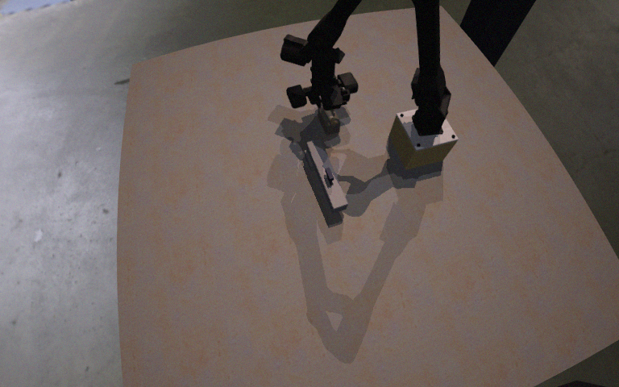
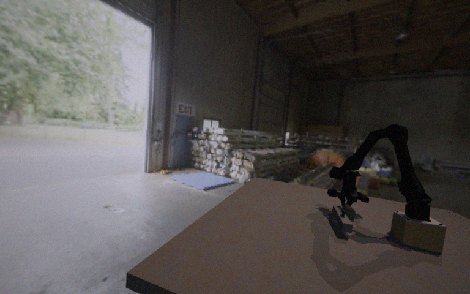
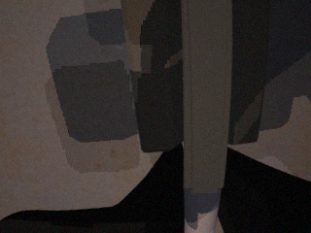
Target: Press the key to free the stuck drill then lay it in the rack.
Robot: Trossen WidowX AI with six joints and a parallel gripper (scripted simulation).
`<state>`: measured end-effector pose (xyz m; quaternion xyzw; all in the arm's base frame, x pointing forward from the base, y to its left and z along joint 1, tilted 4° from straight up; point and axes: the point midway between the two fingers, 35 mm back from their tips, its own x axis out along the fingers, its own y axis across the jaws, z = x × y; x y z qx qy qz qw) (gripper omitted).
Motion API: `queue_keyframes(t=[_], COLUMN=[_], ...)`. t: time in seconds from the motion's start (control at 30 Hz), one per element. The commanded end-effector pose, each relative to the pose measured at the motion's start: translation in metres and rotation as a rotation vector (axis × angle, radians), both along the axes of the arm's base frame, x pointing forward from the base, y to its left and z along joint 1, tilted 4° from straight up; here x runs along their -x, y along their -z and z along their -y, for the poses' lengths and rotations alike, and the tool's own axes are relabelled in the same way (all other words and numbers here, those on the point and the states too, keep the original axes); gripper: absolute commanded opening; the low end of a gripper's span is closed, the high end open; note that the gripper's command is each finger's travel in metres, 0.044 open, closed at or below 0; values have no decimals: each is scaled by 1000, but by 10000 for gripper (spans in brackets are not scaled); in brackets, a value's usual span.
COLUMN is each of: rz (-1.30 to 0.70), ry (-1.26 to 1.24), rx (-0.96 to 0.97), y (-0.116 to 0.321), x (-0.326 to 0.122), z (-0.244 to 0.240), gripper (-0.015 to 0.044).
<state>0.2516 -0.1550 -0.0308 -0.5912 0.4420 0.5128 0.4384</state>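
Note:
My gripper (image 1: 329, 119) hangs over the table just past the far end of a long grey fixture (image 1: 325, 181). It is shut on the drill (image 3: 205, 91), a long olive-grey bar with a pale tip that runs between the dark fingers in the wrist view. In the top view the drill shows only as a small tan piece (image 1: 330, 121) under the fingers. A small dark key (image 1: 328, 175) sits on top of the fixture near its middle. In the exterior view the gripper (image 2: 347, 209) stands just above and behind the fixture (image 2: 338, 222). I cannot tell which part is the rack.
The arm's tan base block (image 1: 421, 141) stands to the right of the fixture and also shows in the exterior view (image 2: 417, 231). Arm shadows fall across the table. The table edges are far from the gripper.

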Motion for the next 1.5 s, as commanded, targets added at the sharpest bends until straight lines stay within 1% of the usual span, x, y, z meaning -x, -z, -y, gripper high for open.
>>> queue_keyframes(t=[0.0, 1.47], rz=[-7, -7], ry=[-8, -8], rx=[-19, -19], y=[5, 5], x=[0, 0], z=[-6, -7], gripper=[0, 0])
